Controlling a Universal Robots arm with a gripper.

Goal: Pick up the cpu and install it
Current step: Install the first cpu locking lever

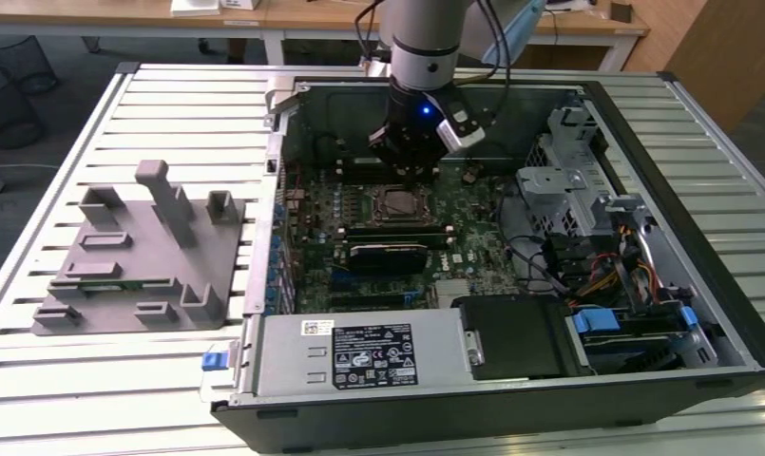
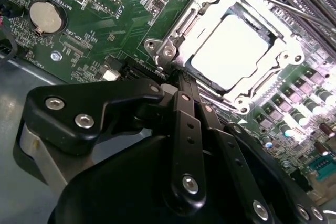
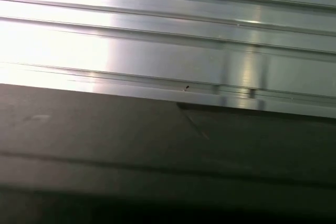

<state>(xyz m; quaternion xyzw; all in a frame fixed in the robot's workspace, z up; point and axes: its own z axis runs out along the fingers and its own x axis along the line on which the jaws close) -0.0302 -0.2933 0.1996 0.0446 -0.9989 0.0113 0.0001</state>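
One open computer case (image 1: pixel 724 313) on slatted metal table (image 1: pixel 166 104); tool (image 2: pixel 181 80) clenched empty beside seated cpu (image 2: pixel 231 51).

open computer case (image 1: pixel 686 237), green motherboard (image 1: pixel 465 242), grey fixture (image 1: pixel 142 252), slatted table (image 1: pixel 166 104)

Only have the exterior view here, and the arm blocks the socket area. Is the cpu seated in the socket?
Observer: Yes. In the second wrist view the cpu lies flat in the socket, pale top up, with the metal frame around its edges.
Operator: Gripper touching it?
Observer: No. The gripper has its tip by the frame's near corner, apart from the cpu's top.
Operator: Lever latched?
Observer: A thin lever rod runs along the frame's far side. I cannot tell whether it is hooked.
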